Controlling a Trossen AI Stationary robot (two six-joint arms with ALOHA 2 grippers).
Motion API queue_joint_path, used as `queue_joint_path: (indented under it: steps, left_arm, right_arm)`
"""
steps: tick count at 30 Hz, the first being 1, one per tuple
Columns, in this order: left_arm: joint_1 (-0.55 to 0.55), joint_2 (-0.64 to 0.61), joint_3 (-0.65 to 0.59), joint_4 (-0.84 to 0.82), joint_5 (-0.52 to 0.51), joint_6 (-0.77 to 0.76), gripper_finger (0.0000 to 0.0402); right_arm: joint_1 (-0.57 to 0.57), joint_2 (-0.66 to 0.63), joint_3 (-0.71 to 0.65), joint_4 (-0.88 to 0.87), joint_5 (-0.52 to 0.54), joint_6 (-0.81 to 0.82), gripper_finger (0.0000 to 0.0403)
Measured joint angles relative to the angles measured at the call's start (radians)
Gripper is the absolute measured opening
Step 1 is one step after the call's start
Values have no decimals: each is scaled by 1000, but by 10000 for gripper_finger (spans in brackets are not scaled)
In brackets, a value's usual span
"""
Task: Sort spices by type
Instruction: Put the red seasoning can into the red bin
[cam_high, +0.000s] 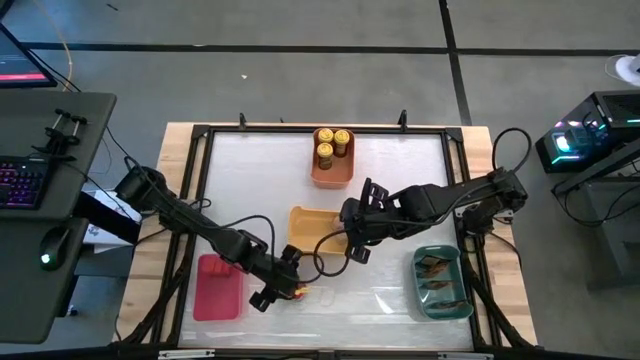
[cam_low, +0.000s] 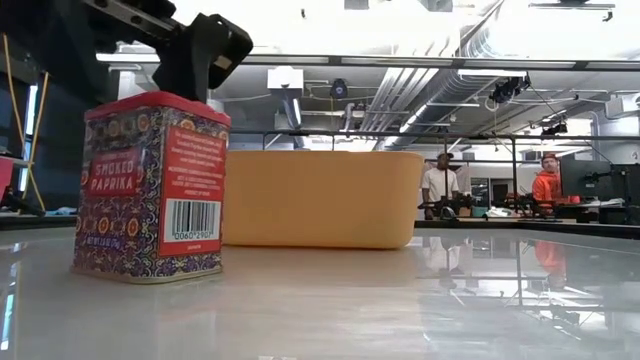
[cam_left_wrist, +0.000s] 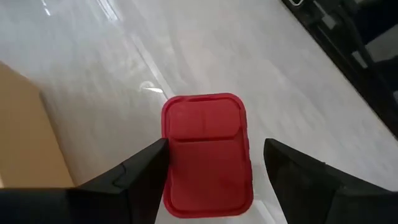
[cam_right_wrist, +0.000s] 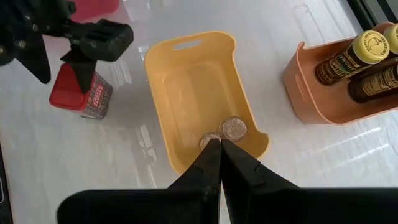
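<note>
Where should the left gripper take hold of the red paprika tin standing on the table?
From above, across the two wider side walls just below the lid: the red tin stands upright, blocky and flat-sided. The open left gripper already straddles it that way.

On the desk (cam_high: 390, 170), the bin with bottles (cam_high: 333, 158) sits at the far edge near the middle, three spice bottles (cam_high: 334, 145) standing upright inside it. Nearer the front, about mid-desk, lies the middle bin (cam_high: 313, 230), with two round jars (cam_right_wrist: 225, 132) at one end of it. The right hand (cam_high: 352, 247) hangs just above that bin's near right corner. At the front left sits the left bin (cam_high: 220, 286). Just right of it stands the paprika tin (cam_high: 300, 291) upright on the desk, between the fingers of the left hand (cam_high: 283, 284), which stand apart on either side. At the front right rests the right bin (cam_high: 441, 282), holding flat packets (cam_high: 435, 266).
</note>
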Motion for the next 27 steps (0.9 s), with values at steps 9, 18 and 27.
queue_joint_path:
  steps: [9, 18, 27]
  left_arm:
    - [12, 41, -2, 20, -76, -38, 251]
    - [17, 0, -3, 11, -71, -36, 251]
    - [17, 1, -2, 5, -48, -32, 251]
  right_arm:
    - [0, 0, 0, 2, 0, -2, 0]
    - [0, 0, 0, 3, 0, -20, 0]
    - [-2, 0, 0, 4, 0, -21, 0]
